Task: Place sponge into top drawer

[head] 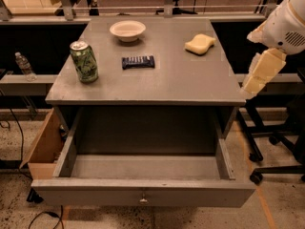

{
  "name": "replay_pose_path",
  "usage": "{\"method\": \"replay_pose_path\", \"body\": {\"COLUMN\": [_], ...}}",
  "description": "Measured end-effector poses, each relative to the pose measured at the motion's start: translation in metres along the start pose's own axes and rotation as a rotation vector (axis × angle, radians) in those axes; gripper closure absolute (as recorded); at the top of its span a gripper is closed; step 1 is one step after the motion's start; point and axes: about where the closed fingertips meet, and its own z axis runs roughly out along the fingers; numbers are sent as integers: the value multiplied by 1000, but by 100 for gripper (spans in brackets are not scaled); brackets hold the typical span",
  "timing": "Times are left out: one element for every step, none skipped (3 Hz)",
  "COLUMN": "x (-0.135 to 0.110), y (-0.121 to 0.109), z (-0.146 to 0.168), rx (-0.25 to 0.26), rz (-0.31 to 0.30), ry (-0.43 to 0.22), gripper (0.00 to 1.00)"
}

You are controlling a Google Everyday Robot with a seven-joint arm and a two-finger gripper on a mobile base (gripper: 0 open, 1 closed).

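Observation:
The pale yellow sponge (pixel 199 44) lies on the grey table top (pixel 181 80) at its back right. The top drawer (pixel 143 192) is pulled wide open at the front and is empty, with a small metal knob (pixel 143 199) on its front. My gripper (pixel 259 73) hangs off the table's right edge, to the right of the sponge and nearer the front, apart from it. It holds nothing that I can see.
A white bowl (pixel 127 30) stands at the back, a green can (pixel 84 61) at the left, and a dark snack bar (pixel 138 61) in the middle. A tan wooden box (pixel 43 149) sits left of the drawer. A water bottle (pixel 24 66) and a chair base (pixel 271 151) flank the table.

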Motion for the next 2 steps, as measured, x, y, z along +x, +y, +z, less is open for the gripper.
{"method": "replay_pose_path", "body": {"x": [0,2], "y": [0,-11], "z": [0,9], "rx": [0,23], "rz": [0,16], "ry": [0,-25], "gripper": [0,0]}}
